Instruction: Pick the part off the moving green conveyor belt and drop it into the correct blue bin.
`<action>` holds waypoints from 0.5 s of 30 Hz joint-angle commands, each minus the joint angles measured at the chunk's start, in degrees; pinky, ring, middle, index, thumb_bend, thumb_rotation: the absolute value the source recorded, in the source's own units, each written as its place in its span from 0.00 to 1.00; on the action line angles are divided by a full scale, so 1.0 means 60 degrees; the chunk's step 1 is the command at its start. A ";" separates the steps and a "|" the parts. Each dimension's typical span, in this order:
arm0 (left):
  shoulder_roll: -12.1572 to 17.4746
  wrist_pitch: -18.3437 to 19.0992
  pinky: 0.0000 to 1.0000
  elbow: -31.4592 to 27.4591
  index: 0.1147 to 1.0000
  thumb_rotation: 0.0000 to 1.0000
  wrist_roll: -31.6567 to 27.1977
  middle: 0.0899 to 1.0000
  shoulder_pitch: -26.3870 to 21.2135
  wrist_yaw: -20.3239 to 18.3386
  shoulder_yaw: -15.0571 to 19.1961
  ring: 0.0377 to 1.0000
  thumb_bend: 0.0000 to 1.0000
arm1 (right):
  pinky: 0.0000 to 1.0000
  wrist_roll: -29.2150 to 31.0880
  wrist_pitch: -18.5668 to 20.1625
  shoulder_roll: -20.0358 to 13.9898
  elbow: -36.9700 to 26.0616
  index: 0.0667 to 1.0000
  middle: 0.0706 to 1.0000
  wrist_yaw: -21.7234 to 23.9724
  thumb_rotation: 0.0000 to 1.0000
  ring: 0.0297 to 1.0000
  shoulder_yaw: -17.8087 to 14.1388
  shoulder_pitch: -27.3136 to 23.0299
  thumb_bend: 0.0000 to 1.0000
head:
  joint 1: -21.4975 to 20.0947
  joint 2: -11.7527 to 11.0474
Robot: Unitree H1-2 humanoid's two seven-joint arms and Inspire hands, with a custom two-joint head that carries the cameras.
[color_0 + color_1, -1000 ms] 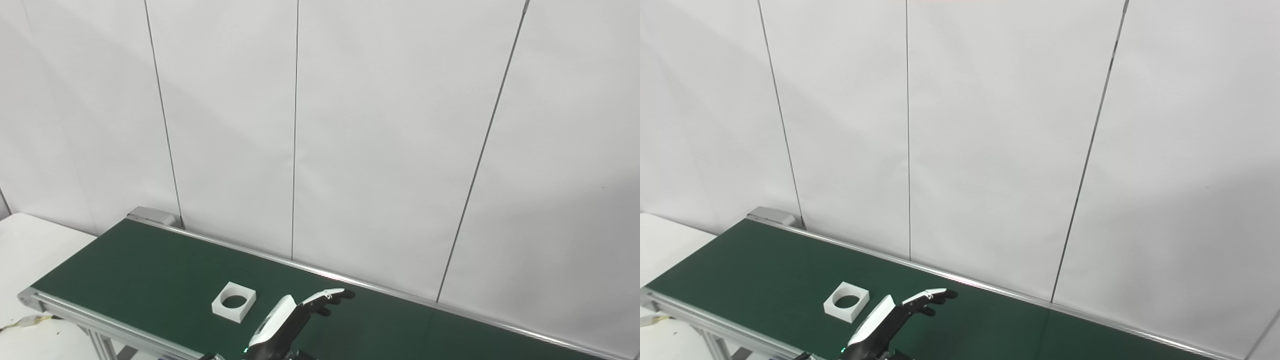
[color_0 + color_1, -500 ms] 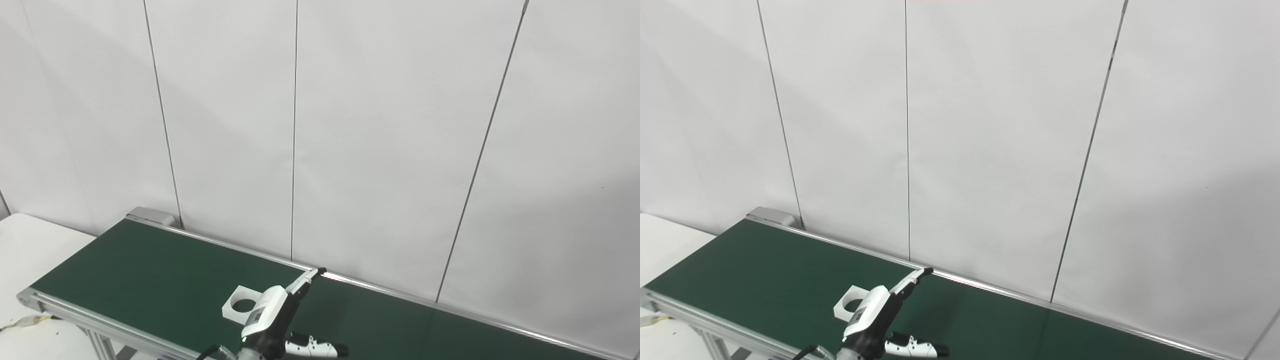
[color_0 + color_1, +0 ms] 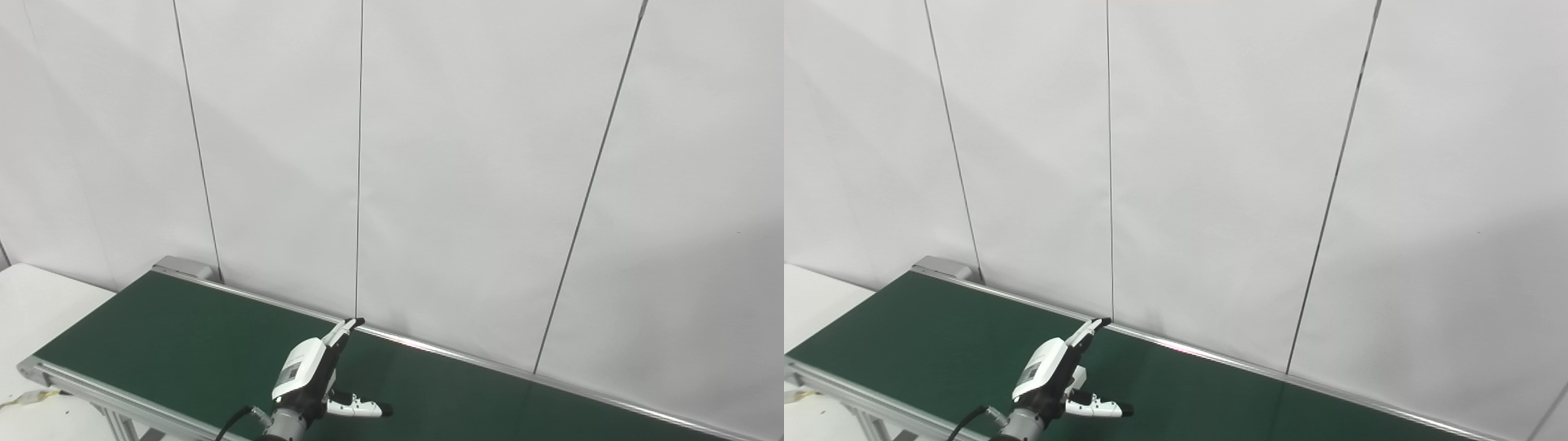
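The green conveyor belt (image 3: pixel 184 331) runs from the lower left to the lower right. My left hand (image 3: pixel 312 380) stands over its near middle, back of the hand towards me. Its fingers (image 3: pixel 343 331) point up and away and the thumb (image 3: pixel 361 409) sticks out to the right, so the hand is open. It also shows in the right eye view (image 3: pixel 1053 376). The white square part with the round hole shows only a piece between the hand and its thumb; the rest lies hidden behind the hand. My right hand is not in view. No blue bin is in view.
A white panelled wall (image 3: pixel 465 184) rises right behind the belt's far rail (image 3: pixel 429 350). A white table (image 3: pixel 37 300) lies at the far left. The belt's near metal rail (image 3: pixel 92 392) and a leg run along the bottom left.
My left hand has swung left and turned from fingers forward to upright with the thumb spread. The white part, seen left of the hand before, is now mostly hidden behind it.
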 commanded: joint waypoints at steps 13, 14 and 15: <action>0.0492 0.0608 0.79 -0.0110 0.89 0.31 -0.0015 0.93 -0.0643 0.0159 0.0049 0.87 0.82 | 0.73 0.0024 0.0024 -0.0019 -0.0966 0.91 0.88 0.0189 0.00 0.84 -0.0037 0.0108 0.84 | -0.0540 0.0659; 0.0515 0.0676 0.79 -0.0098 0.89 0.31 -0.0048 0.93 -0.0657 0.0123 0.0058 0.87 0.83 | 0.73 0.0055 -0.0030 -0.0010 -0.0961 0.91 0.88 0.0176 0.00 0.83 -0.0040 0.0106 0.84 | -0.0606 0.0744; 0.0542 0.0742 0.79 -0.0073 0.89 0.30 -0.0049 0.93 -0.0672 0.0099 0.0048 0.87 0.83 | 0.73 0.0058 -0.0037 -0.0003 -0.0967 0.91 0.88 0.0167 0.00 0.83 -0.0042 0.0109 0.84 | -0.0606 0.0744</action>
